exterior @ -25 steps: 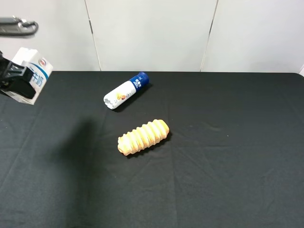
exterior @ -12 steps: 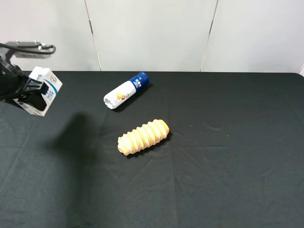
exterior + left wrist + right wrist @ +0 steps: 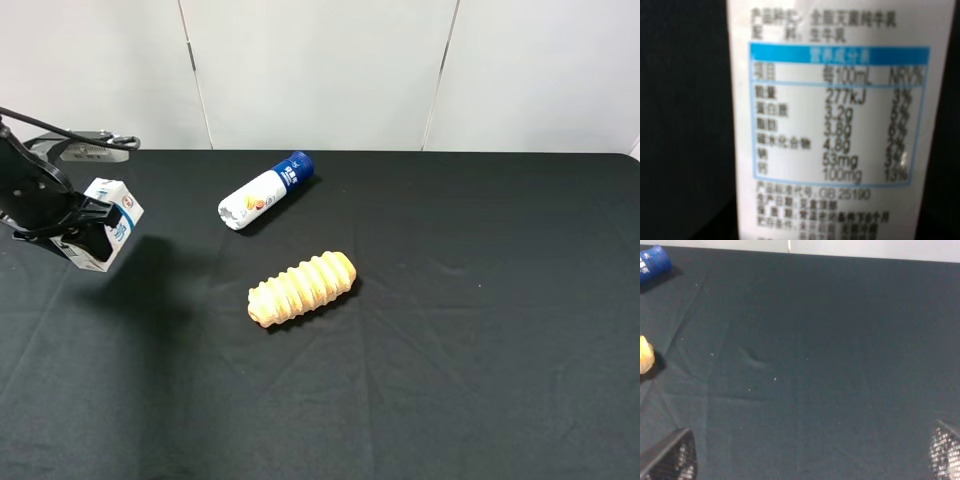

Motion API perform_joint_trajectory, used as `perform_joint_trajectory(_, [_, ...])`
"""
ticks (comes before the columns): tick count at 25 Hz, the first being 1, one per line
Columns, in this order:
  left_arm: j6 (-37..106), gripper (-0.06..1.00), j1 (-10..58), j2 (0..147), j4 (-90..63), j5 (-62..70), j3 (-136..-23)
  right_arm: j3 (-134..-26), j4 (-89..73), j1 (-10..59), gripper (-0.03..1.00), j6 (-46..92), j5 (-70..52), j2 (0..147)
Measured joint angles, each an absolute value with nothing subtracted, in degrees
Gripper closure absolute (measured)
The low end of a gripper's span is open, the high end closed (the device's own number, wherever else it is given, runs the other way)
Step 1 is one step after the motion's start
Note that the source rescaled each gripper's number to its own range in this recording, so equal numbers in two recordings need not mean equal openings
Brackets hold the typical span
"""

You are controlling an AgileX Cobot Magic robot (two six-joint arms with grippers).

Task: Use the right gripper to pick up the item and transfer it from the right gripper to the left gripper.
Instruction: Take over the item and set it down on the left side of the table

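**Left gripper holds the carton; handover appears complete**

Left gripper (image 3: pixel 85 232) is closed on the milk carton (image 3: pixel 108 238), which hangs tilted above the far-left part of the worktop (image 3: pixel 450 330), clear of the black cloth and casting a shadow beneath it. From the left wrist view the carton's nutrition panel (image 3: pixel 837 117) fills most of the picture, so the pack sits close against the camera and between the fingers; the fingers themselves cannot be made out there.

Right gripper (image 3: pixel 812 455) stands wide open and holds nothing. Only its two fingertips (image 3: pixel 667 460) show at the lower corners of its wrist view, with bare black cloth between them. This arm does not appear in the high view at all, so it is judged to be drawn well back from the working area.

Other items, none of them touched:
- white bottle with a blue cap (image 3: pixel 265 190), lying on its side toward the back of the worktop
- ridged orange-tan bread roll (image 3: pixel 301 288), lying near the middle, in front of the bottle and apart from it

Assessment: the carton is off the worktop and in the left gripper alone, with the right gripper empty. On that evidence both the pick-up and the transfer are done. Nothing in the task sentence asks for a placement, so little or nothing is left; whether the carton is to be set down cannot be judged from this
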State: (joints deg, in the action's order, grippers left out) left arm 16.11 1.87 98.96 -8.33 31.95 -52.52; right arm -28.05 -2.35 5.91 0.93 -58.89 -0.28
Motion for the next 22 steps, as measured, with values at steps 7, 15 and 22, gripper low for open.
perform_joint_trajectory(7, [16.1,0.94,1.9,99.5,-8.4,30.8,-52.3,-28.0,-2.3,5.9,-0.03,0.9,-58.9,-0.3])
perform_joint_trajectory(15, [16.6,0.89,1.9,99.7,-8.0,30.1,-52.3,-28.0,-2.3,5.9,-0.03,0.9,-58.9,-0.3])
perform_joint_trajectory(22, [17.0,-0.02,1.9,99.7,-8.0,27.5,-52.3,-28.0,-2.3,5.9,-0.03,0.9,-58.9,-0.3])
